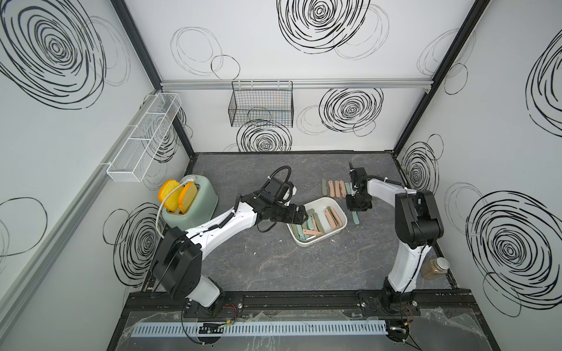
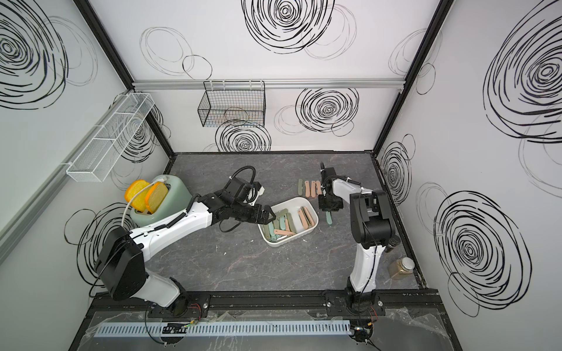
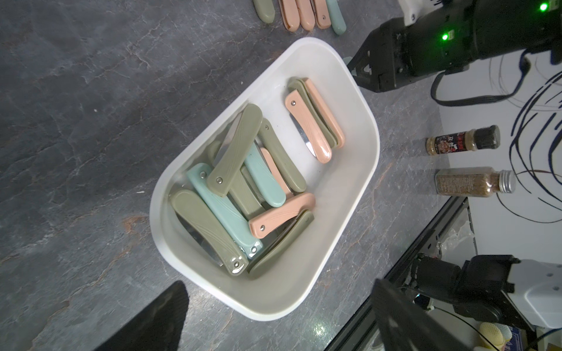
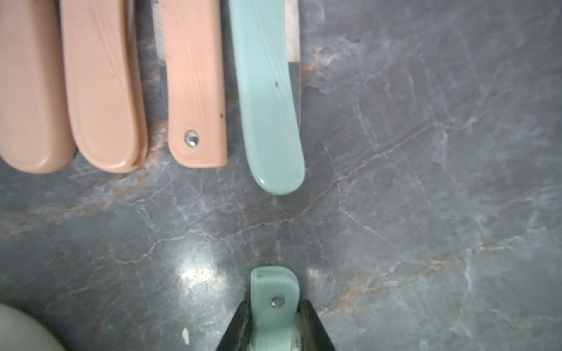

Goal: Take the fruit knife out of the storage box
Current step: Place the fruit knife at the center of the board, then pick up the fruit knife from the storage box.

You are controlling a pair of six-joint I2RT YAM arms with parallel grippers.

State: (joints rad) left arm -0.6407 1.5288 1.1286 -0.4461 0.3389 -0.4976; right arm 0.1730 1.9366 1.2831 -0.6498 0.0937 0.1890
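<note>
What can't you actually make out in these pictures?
- Lowest knives in the storage box: left wrist view, buried under others.
- Row of knives on the table: right wrist view, far ends cut by the edge.
- Whether the right gripper grips or only flanks the teal knife: right wrist view, its fingers run off the edge.
- Spice bottle label: left wrist view, too small to read.
</note>
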